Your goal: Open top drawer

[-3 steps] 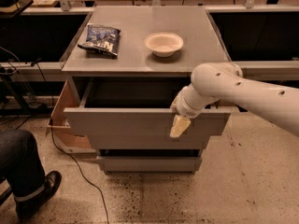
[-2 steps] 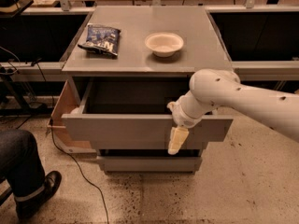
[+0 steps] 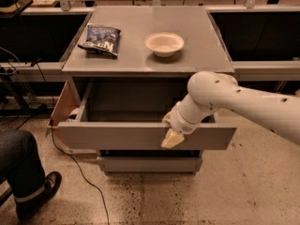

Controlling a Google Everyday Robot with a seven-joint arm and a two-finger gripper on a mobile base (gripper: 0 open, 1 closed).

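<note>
The top drawer (image 3: 117, 136) of the grey cabinet stands pulled well out toward me, its flat handle-less front panel wide and low, its inside dark and showing nothing in it. My gripper (image 3: 171, 138) comes in from the right on a white arm and hangs over the top edge of the drawer's front panel, right of its middle, with a pale fingertip (image 3: 170, 139) lying against the panel's outer face.
On the cabinet top (image 3: 197, 50) lie a blue snack bag (image 3: 100, 39) at the left and a white bowl (image 3: 164, 43) in the middle. A lower drawer (image 3: 150, 164) juts out a little. A person's leg and shoe (image 3: 28, 182) and a floor cable (image 3: 79, 172) are at left.
The drawer has slid further out toward me, and my gripper has moved with its front panel, down and toward me.
</note>
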